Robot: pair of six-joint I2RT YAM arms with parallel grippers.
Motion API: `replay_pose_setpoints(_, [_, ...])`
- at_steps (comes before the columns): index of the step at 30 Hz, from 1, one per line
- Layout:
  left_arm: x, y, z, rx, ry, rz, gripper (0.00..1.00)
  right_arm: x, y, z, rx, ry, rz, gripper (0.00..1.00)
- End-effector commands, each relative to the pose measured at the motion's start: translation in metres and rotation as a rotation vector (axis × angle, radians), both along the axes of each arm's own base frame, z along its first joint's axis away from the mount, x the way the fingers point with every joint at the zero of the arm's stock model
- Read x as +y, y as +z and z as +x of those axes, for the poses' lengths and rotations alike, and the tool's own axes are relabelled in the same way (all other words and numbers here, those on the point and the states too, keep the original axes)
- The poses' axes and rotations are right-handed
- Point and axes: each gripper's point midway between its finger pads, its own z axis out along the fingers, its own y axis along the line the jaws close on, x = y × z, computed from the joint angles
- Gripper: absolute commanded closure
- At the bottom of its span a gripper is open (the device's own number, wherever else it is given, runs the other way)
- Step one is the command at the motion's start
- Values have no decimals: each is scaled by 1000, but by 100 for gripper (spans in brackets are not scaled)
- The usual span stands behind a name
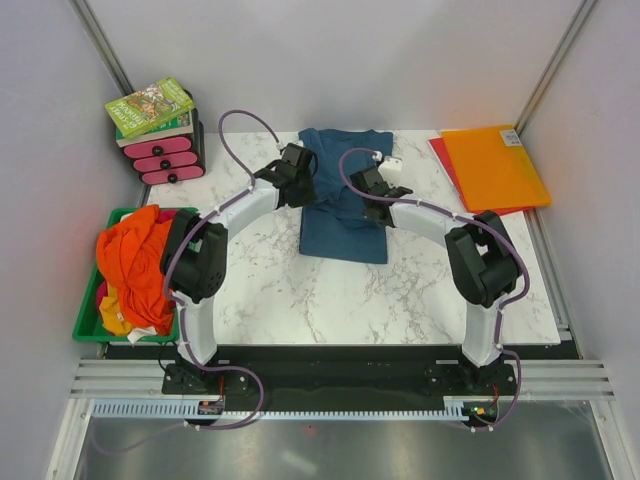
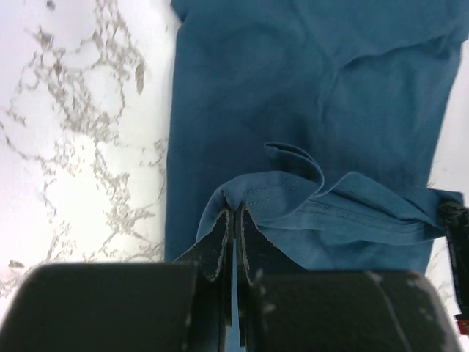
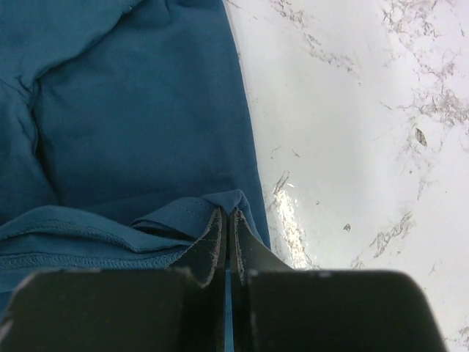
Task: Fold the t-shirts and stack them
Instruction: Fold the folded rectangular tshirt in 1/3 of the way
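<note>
A dark teal-blue t-shirt (image 1: 345,225) lies partly folded lengthwise at the middle back of the marble table. My left gripper (image 1: 300,170) is shut on the shirt's hem at its left side; in the left wrist view the gripper (image 2: 236,213) pinches a lifted fold of the cloth (image 2: 308,117). My right gripper (image 1: 370,190) is shut on the hem at the right side; in the right wrist view the gripper (image 3: 226,214) holds a raised corner of the shirt (image 3: 132,139). Orange t-shirts (image 1: 135,262) with bits of yellow and red lie heaped at the left.
A green bin (image 1: 92,320) holds the orange heap at the table's left edge. Books on a black and pink stand (image 1: 160,135) are at the back left. Flat orange and red folders (image 1: 492,165) lie at the back right. Grey walls close in both sides.
</note>
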Motion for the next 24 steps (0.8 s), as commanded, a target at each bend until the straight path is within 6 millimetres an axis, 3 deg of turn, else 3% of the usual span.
replay_pose_setpoints(1, [-7,20,20,-60,-36,4,98,2,16,16,-62,-10,32,100])
replay_pose_setpoints(10, [-6,3,23,-16,-35,27,95,-1,-2,22,-30,-6,13,98])
replay_pose_setpoints(11, [-5,4,23,-13,-24,32,88,1,11,25,-69,-2,33,90])
replay_pose_setpoints(12, [-4,15,23,-30,-16,25,75,0,7,17,-72,24,36,79])
replay_pose_setpoints(13, [-3,22,23,-47,1,19,68,7,24,22,-153,34,81,59])
replay_pose_setpoints(14, [2,21,19,-51,16,35,63,7,47,19,-200,44,105,49])
replay_pose_setpoints(16, [2,45,16,-110,18,13,52,11,59,10,-209,67,111,34])
replay_pose_setpoints(19, [3,56,3,-127,9,7,48,20,61,-5,-191,98,109,27])
replay_pose_setpoints(21, [0,47,-11,-105,-10,8,48,26,45,-16,-151,121,117,32])
replay_pose_setpoints(23, [-4,35,-26,-66,-23,-10,51,29,26,-28,-100,120,154,57])
replay_pose_setpoints(24, [-11,29,-35,-48,-44,-21,59,31,19,-33,-83,118,165,71])
